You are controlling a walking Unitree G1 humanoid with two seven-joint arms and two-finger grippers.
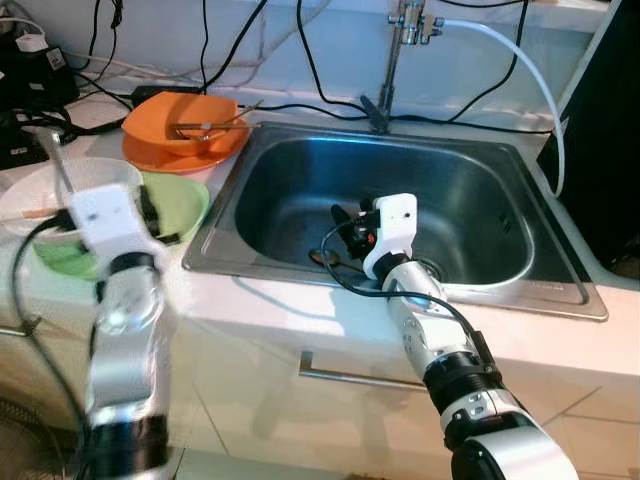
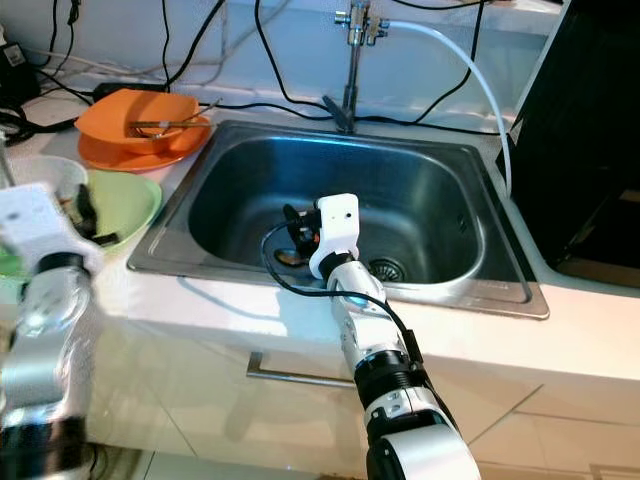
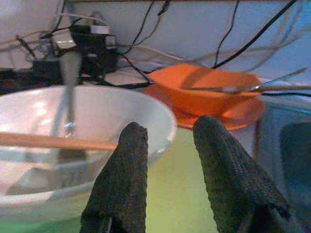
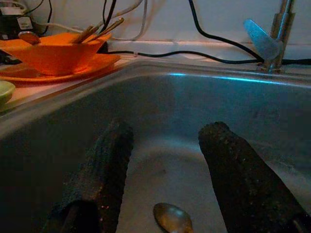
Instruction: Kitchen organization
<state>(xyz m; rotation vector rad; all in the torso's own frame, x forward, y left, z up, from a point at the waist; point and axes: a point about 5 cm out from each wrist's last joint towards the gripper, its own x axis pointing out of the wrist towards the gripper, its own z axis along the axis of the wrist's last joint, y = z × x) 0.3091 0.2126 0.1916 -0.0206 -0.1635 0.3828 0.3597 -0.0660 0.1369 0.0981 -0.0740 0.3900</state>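
Right pincer [image 1: 345, 228] is lowered into the steel sink [image 1: 300, 160], its two black fingers [image 4: 104, 165] spread wide and holding nothing. Between and just ahead of them, a spoon [image 4: 172, 218] lies flat on the sink floor, bowl away from the camera; its handle runs back beneath the pincer. This spoon appears to be the item in hand for the tidying task.

Recommended approach, as a judgement: lower the fingers until they straddle the spoon, keep the tips close to the steel floor, and close slowly, since a thin flat utensil on smooth metal is likely to slide or pivot out. Gripping across the neck or handle rather than the rounded bowl should hold better. The cable looping beside the wrist should be kept free of the sink rim.

Left pincer [image 3: 170, 160] hovers over the desk [image 1: 260, 310], fingers apart and empty, just beside the white bowl [image 3: 97, 111], which holds a utensil and a wooden stick. Beneath lies a green plate [image 1: 185, 200]; beyond, an orange bowl [image 1: 180, 120] on an orange plate carries more utensils.

No brand, label or legible writing can be made out.
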